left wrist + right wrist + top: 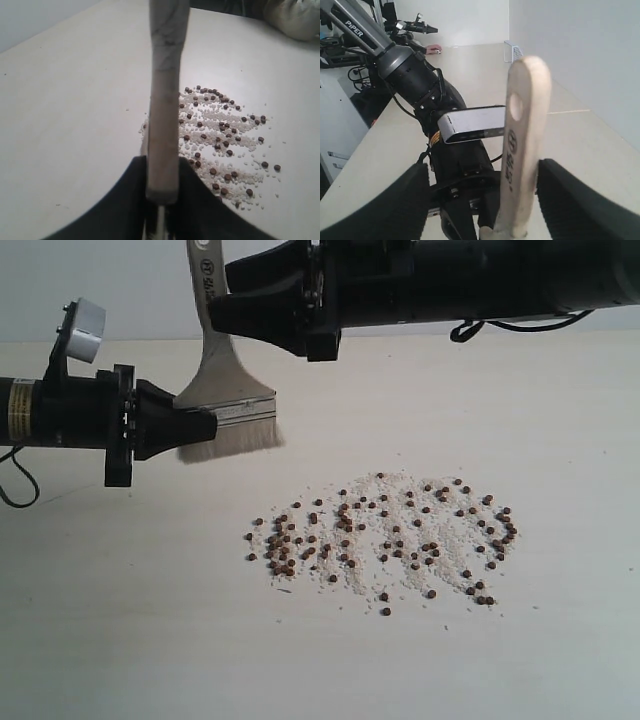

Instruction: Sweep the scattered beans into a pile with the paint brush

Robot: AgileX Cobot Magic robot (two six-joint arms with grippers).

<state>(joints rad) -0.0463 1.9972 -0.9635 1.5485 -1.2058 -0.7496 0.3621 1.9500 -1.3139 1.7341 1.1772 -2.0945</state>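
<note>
Pale tabletop [120,640] bears beans [385,535] among white crumbs [395,488]; left hand [207,426] grips paint brush [225,390].

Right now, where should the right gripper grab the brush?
Probably the handle, above the ferrule the left gripper clamps. The brush stands upright, handle free, so come in level from the side, right fingers straddling it.

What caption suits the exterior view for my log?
Left gripper holds the paint brush upright, right gripper poised at its top end, beans lying scattered nearby.
</note>
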